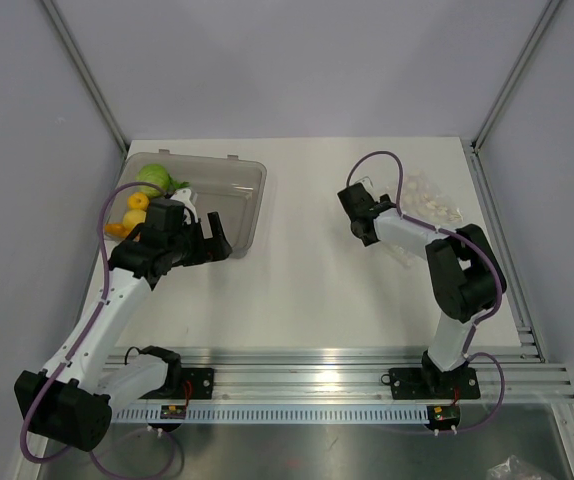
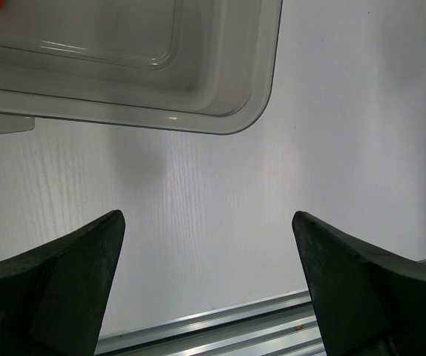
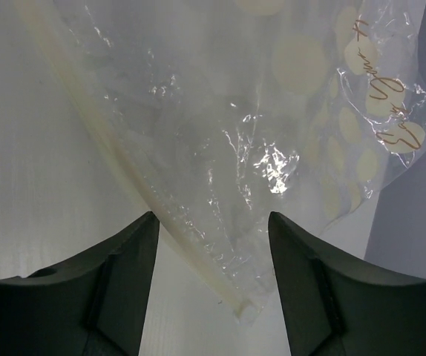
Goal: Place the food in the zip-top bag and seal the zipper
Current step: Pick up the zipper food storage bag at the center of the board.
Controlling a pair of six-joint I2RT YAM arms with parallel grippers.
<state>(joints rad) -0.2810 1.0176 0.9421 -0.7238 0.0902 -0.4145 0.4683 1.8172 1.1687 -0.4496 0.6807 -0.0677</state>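
At the far-right corner of the desk [image 1: 307, 280], the small clear plastic bag printed with white dots [image 1: 429, 200] lies directly under and beyond the right hand [image 3: 213, 222]. That hand is moderately open and grips nothing. The bag's pale press-seal zipper strip [image 3: 109, 141] runs diagonally, and its near end lies between the two fingers, so the right arm looks the one to take the mouth. The small toy foods, green, yellow and orange [image 1: 139, 202], sit in the grey translucent rigid bin [image 1: 252, 200] at the far-left corner. The left hand [image 1: 207, 225] hangs near them, spread wide and empty, over the bin's near rim.
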